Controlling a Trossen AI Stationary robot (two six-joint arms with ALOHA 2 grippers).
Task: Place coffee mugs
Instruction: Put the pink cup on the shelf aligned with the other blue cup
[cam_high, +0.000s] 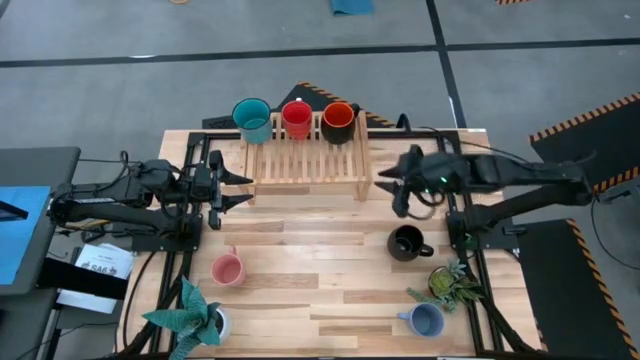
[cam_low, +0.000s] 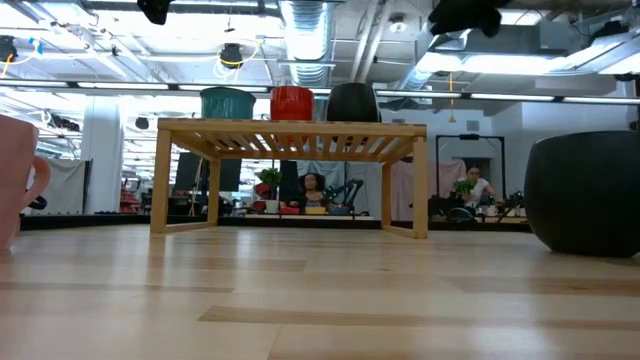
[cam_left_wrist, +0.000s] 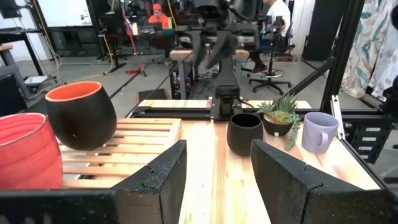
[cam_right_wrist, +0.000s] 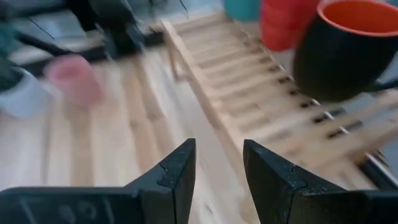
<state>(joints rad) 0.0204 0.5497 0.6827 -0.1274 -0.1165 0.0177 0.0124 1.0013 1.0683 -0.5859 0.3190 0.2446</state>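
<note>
Nearest you on the tabletop (cam_high: 300, 300), the pale blue mug (cam_high: 427, 320) sits by a leafy plant pot (cam_high: 450, 285), and a second plant (cam_high: 190, 318) stands at the opposite corner. Farther in you see the pink mug (cam_high: 228, 269) and the black mug (cam_high: 406, 242). Your left tool (cam_high: 238, 188) and right tool (cam_high: 388, 190) hover spread and empty beside the wooden rack (cam_high: 305, 160). On its far end stand the teal mug (cam_high: 252, 119), red mug (cam_high: 296, 118) and orange-and-dark mug (cam_high: 338, 122).

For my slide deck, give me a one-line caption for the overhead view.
Teal mug, red mug and orange-and-dark mug sit on the wooden rack; pink, black and pale blue wait.
</note>
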